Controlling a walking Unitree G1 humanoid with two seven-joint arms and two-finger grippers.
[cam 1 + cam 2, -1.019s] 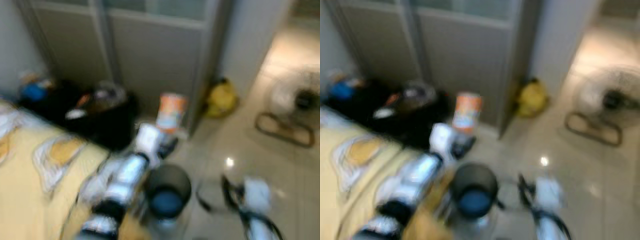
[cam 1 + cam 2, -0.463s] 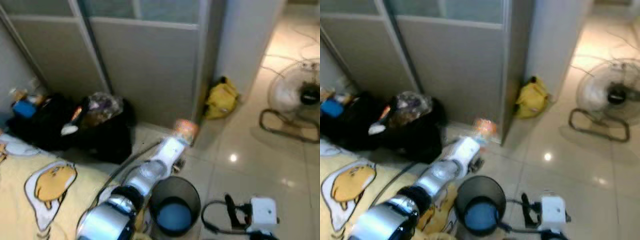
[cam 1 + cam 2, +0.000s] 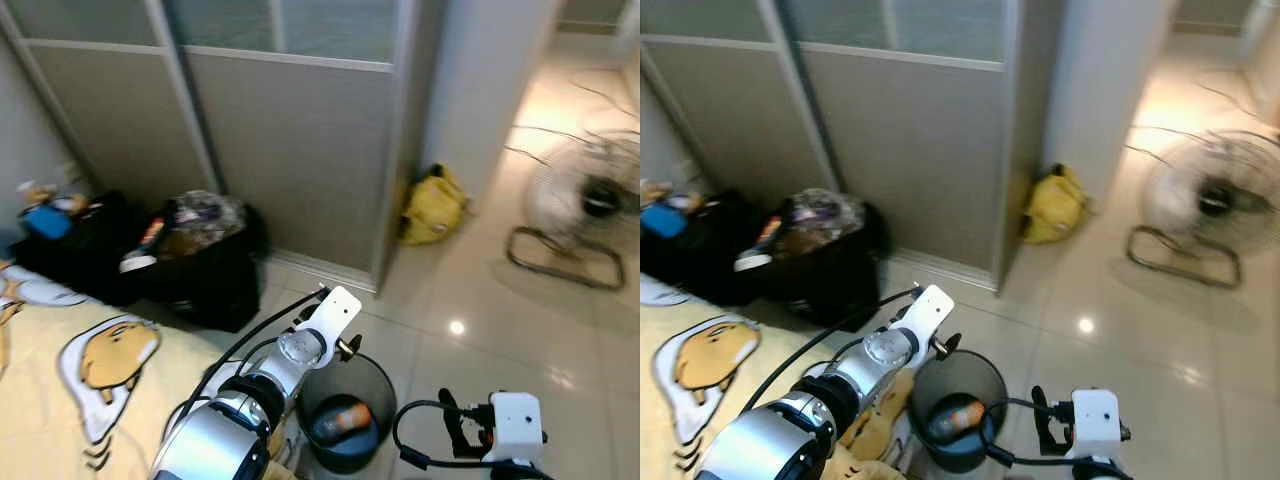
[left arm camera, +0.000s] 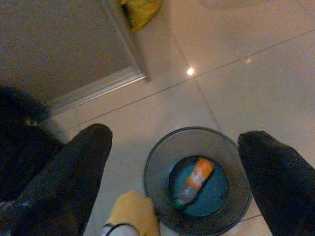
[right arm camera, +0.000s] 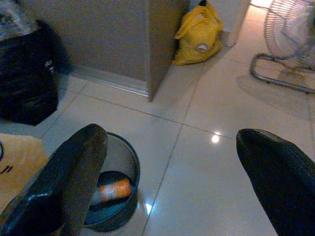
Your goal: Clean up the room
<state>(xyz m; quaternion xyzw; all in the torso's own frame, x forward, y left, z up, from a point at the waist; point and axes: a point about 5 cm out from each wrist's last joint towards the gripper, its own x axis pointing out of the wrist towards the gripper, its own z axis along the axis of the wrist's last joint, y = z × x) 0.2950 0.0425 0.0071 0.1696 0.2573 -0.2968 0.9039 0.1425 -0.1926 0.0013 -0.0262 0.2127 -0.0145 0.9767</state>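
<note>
A black mesh waste bin (image 3: pixel 388 386) stands on the tiled floor at the foot of the bed. A plastic bottle with an orange label (image 3: pixel 343 417) lies on its side at the bin's bottom, also seen as the bottle (image 4: pixel 194 179). My left gripper (image 4: pixel 174 140) hangs open above the bin, nothing between its fingers (image 4: pixel 74 167). Its white wrist (image 3: pixel 332 312) is at the bin's far left rim. My right gripper (image 5: pixel 170 132) is open and empty, low to the right of the bin (image 5: pixel 129 162).
Stuffed black bags (image 3: pixel 200 250) sit against the grey sliding doors. A yellow bag (image 3: pixel 432 205) leans at the door corner. A floor fan (image 3: pixel 585 205) stands at the right. The yellow bedsheet (image 3: pixel 100 370) lies to the left, and a yellow cloth (image 4: pixel 133 211) beside the bin.
My left gripper carried the orange-labelled bottle over the bin and let it go; it now lies inside. The camera has also shifted and steadied.
</note>
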